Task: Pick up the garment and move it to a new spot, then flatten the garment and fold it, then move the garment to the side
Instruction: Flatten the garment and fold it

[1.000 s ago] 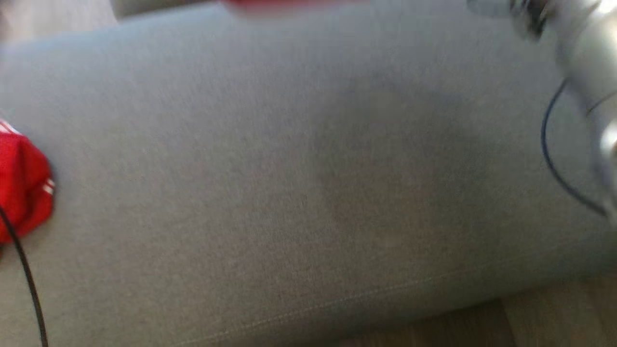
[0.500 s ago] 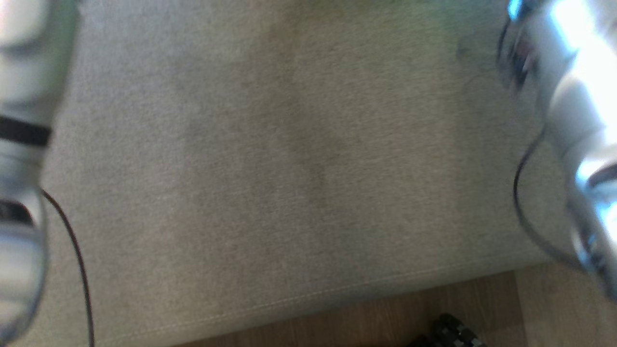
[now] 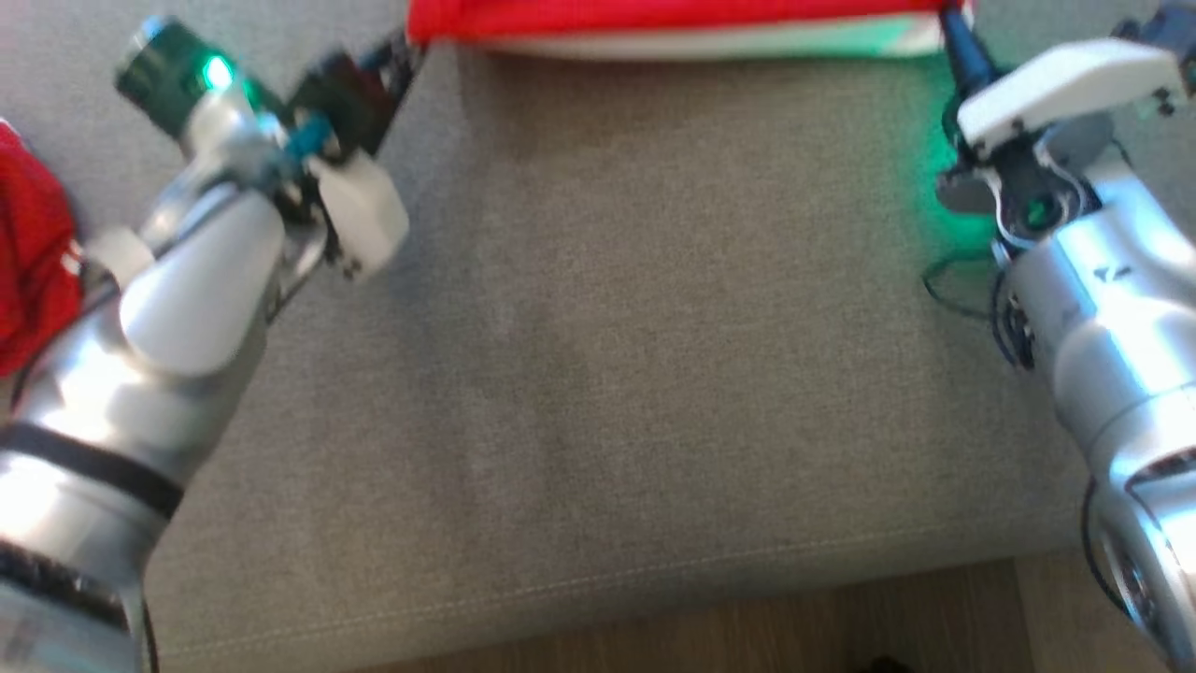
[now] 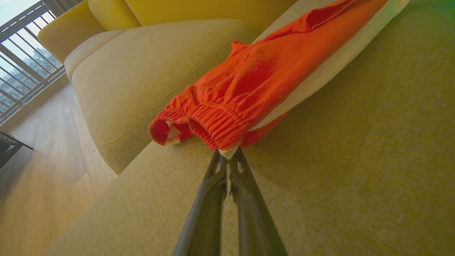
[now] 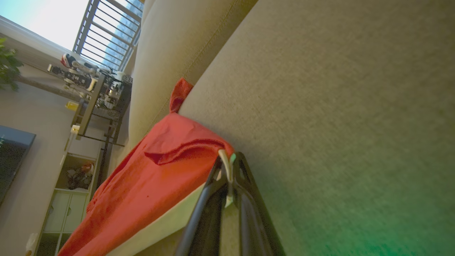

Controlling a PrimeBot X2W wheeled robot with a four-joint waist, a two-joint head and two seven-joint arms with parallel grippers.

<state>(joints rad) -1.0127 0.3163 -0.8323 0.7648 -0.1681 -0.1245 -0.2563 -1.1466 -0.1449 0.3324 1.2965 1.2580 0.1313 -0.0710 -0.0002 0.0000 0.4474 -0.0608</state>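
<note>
Head view: a red garment (image 3: 673, 21) with a white stripe lies stretched along the far edge of the grey sofa seat (image 3: 607, 327). The left end effector (image 3: 404, 54), fingers closed, pinches its gathered elastic edge at the left end. The right end effector (image 3: 951, 33), likewise closed, pinches the right end. Wooden floor (image 3: 747, 626) borders the seat's near edge.

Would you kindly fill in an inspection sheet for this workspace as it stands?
Surface: grey sofa cushion, bare in the middle.
Job's things: red garment with white lining, stretched along the cushion's far side.
Clutter: red cloth at the head view's left edge; whether separate, cannot tell.
Grippers: left gripper and right gripper, jaws shut on the garment's ends.
Cables: dark cable near the right gripper.
Surroundings: wood floor, window railing, shelf.
</note>
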